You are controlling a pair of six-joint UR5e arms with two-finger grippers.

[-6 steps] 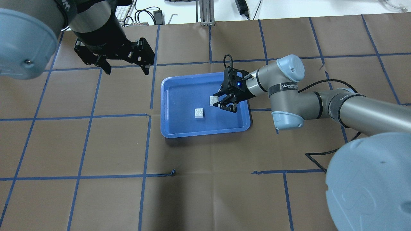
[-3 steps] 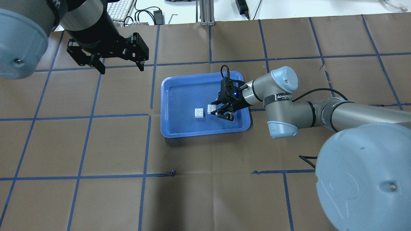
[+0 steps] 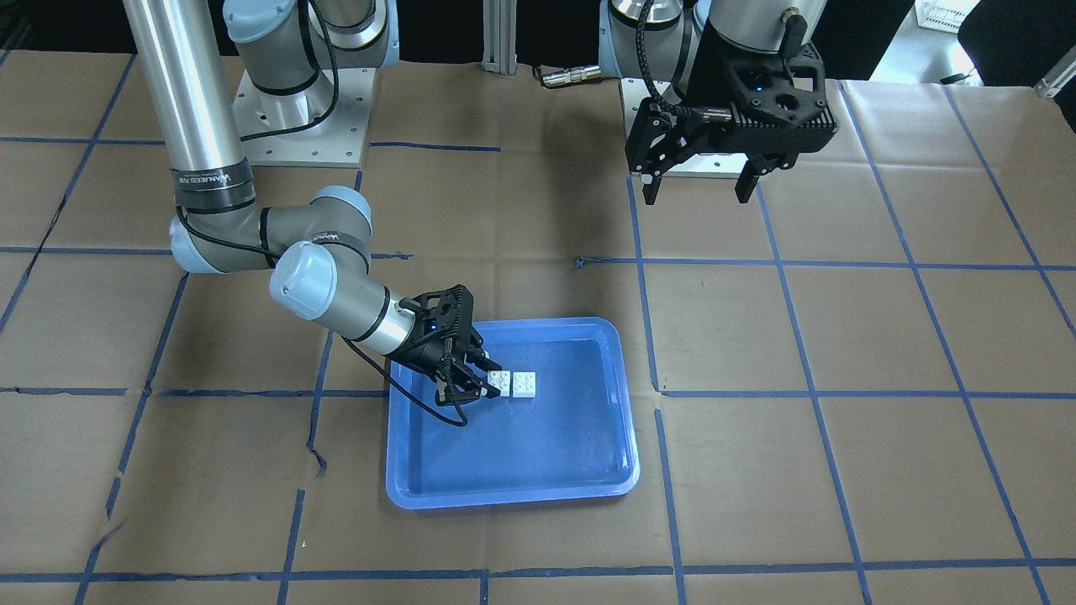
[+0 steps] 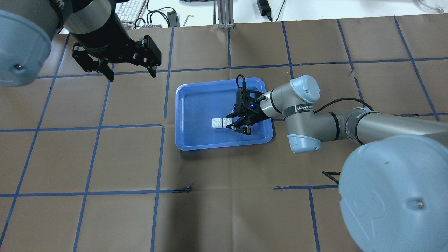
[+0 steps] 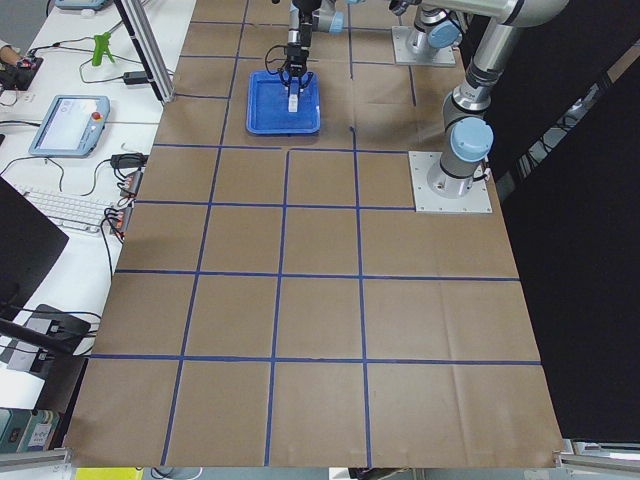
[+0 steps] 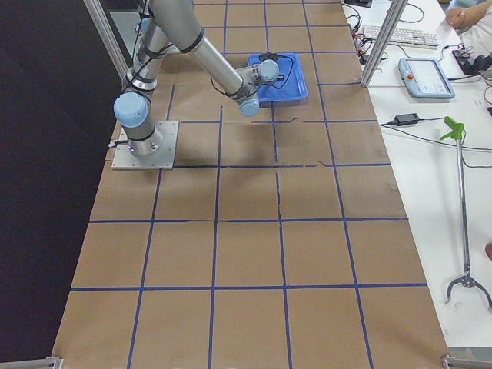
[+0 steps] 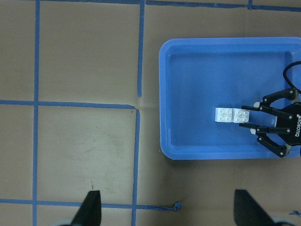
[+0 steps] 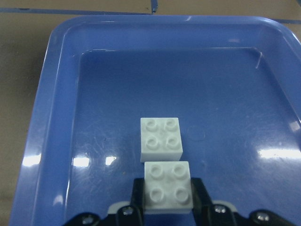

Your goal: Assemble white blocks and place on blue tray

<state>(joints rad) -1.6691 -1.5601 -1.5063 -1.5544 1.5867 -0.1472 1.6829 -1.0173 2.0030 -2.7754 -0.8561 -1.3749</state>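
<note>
The blue tray lies mid-table. One white block sits loose on its floor. My right gripper is shut on the second white block and holds it low, right beside the loose one and almost touching it. The right wrist view shows the held block between the fingers, with the loose block just ahead, studs up. My left gripper is open and empty, high above the table, beyond the tray's far left corner.
Brown paper with blue tape grid lines covers the table. A keyboard and cables lie past the table's far edge. The right arm's wrist and a black cable sit just right of the tray.
My right gripper has carried its white block left and toward the robot until it sits beside the loose block. My left gripper has barely moved.
</note>
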